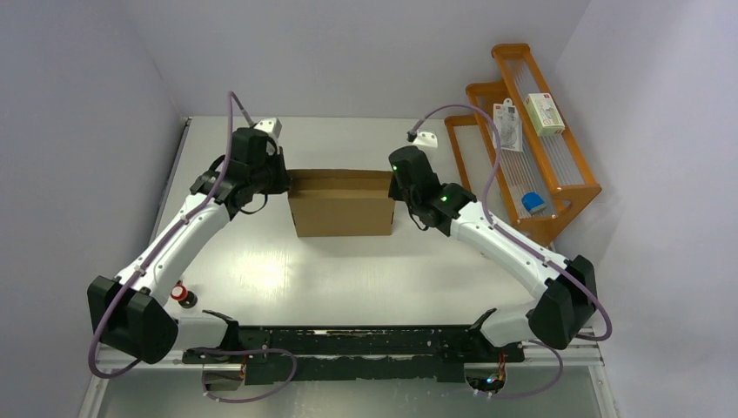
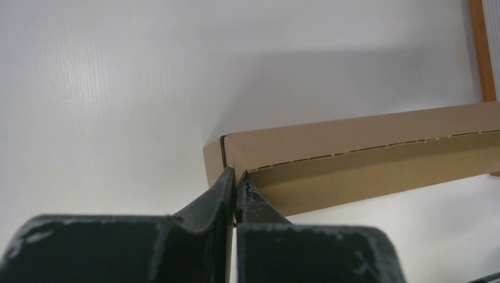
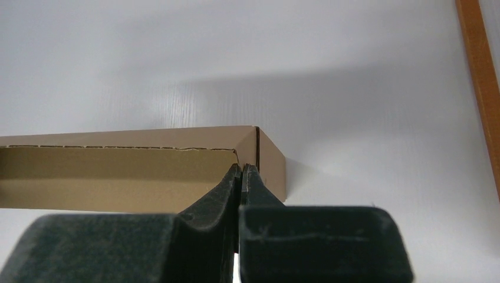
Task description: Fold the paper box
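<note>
The paper box (image 1: 341,209) is plain brown cardboard, folded up into a shallow open box in the middle of the table. My left gripper (image 1: 285,181) is at its left end and my right gripper (image 1: 393,185) at its right end. In the left wrist view the left gripper (image 2: 237,177) is shut, with its tips pinching the end wall of the box (image 2: 354,159) at a corner. In the right wrist view the right gripper (image 3: 242,168) is shut the same way on the opposite corner of the box (image 3: 118,177). The box interior faces both wrist cameras.
An orange wire-fronted rack (image 1: 531,131) stands at the back right, holding white packages (image 1: 544,111) and a blue item (image 1: 533,202). A small white part (image 1: 425,137) is fixed to the right gripper. A red-topped object (image 1: 178,293) sits near the left arm's base.
</note>
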Motion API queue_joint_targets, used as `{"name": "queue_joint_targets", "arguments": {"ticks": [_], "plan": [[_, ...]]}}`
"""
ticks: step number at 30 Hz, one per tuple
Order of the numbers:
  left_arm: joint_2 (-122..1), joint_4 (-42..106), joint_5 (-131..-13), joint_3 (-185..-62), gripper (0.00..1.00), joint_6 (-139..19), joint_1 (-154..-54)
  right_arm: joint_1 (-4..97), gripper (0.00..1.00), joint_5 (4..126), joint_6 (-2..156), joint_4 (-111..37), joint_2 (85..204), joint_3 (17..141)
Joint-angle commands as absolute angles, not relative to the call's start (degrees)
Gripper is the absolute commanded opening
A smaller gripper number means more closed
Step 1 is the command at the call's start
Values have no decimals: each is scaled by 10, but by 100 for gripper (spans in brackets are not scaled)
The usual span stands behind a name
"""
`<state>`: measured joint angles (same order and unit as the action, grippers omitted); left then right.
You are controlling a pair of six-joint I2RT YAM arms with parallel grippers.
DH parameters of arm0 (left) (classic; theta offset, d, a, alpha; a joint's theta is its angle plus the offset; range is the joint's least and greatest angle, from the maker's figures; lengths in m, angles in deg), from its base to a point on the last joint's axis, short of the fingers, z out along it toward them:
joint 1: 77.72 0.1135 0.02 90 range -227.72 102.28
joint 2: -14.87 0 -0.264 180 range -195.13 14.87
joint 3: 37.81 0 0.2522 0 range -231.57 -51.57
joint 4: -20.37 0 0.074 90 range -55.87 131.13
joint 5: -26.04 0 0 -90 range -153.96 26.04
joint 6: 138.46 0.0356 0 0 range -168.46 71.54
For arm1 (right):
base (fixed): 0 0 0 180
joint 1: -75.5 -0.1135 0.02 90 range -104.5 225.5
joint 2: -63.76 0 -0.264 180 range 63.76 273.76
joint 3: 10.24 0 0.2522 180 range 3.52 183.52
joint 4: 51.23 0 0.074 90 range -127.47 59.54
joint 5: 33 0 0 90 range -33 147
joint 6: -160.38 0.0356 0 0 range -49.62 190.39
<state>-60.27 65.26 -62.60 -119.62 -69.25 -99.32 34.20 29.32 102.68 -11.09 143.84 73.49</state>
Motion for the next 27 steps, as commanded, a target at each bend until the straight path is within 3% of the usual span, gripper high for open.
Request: {"name": "queue_joint_targets", "arguments": {"ticks": [1, 18, 23, 27], "plan": [[-600, 670, -641, -1149, 5, -728, -1018, 341, 0, 333, 1026, -129, 1433, 676], [-490, 513, -578, -962, 10, -794, -1040, 343, 2, 381, 998, -329, 1365, 507], [-457, 526, -569, -964, 25, -795, -1039, 342, 14, 385, 975, -303, 1350, 527], [-421, 542, -556, -974, 53, -804, -1037, 342, 34, 425, 957, -283, 1325, 544]]}}
